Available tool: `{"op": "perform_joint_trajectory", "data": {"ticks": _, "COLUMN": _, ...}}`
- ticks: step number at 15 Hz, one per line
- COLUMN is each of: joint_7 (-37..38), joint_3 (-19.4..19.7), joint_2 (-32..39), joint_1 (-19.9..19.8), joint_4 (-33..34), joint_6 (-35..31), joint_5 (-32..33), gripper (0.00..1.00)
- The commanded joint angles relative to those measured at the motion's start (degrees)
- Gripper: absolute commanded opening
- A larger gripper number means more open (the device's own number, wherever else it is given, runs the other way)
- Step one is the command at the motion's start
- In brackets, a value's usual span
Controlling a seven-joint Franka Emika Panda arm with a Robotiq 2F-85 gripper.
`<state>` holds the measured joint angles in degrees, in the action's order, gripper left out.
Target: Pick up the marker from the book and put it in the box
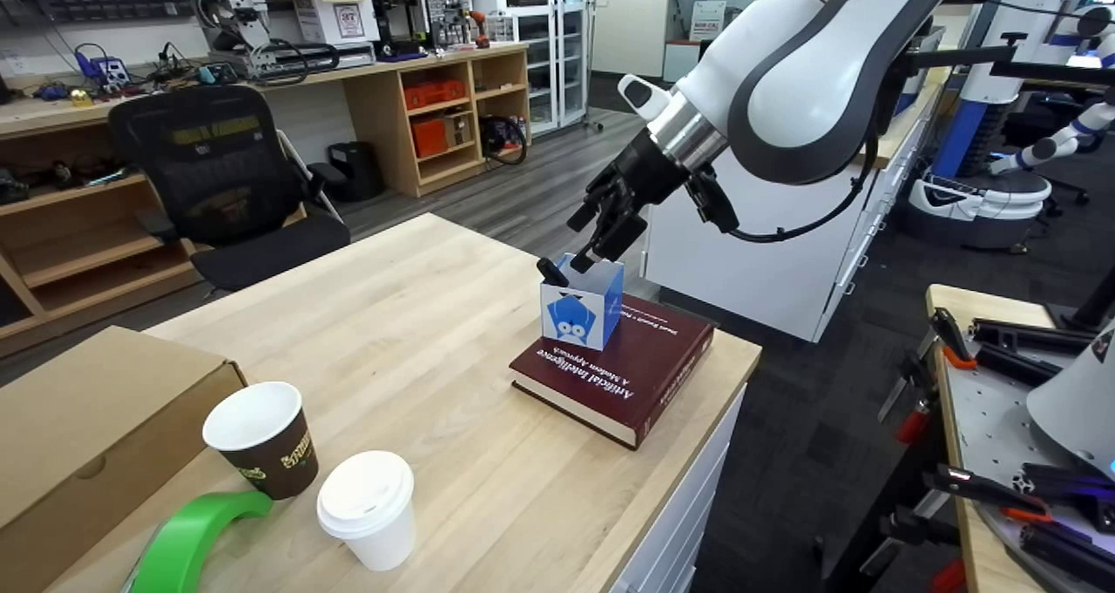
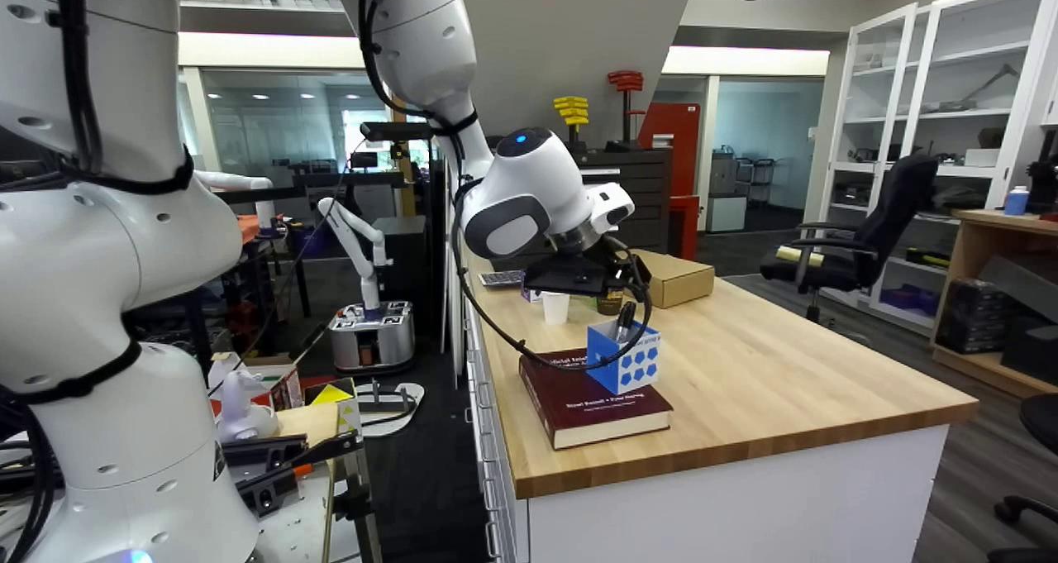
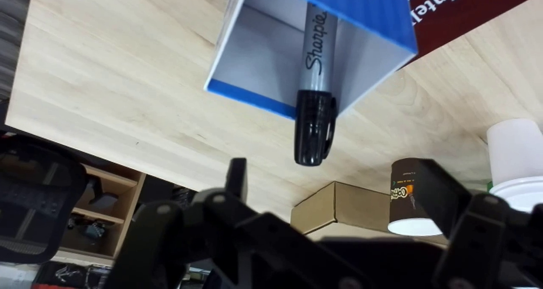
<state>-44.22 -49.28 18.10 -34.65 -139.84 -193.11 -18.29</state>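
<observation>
Wrist view: gripper (image 3: 341,183) at frame bottom, jaws spread, nothing held! Placing looks done; a clean retreat should follow. Above it, the marker (image 3: 314,81) leans in the box (image 3: 369,13); in frame, its long axis runs near-vertical, capped end jutting downward. Both exterior views show that box on the book (image 1: 649,358).

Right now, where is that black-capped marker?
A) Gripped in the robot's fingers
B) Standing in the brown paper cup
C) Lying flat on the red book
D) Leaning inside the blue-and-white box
D: the wrist view shows the marker tilted inside the box, its cap past the rim, while the fingers are spread and hold nothing.
</observation>
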Motion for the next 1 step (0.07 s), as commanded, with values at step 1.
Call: {"op": "perform_joint_trajectory", "data": {"ticks": 1, "joint_7": 0.03, "joint_3": 0.00, "joint_2": -0.36, "joint_1": 0.00, "joint_4": -0.12, "joint_6": 0.21, "joint_5": -0.04, "gripper": 1.00}}
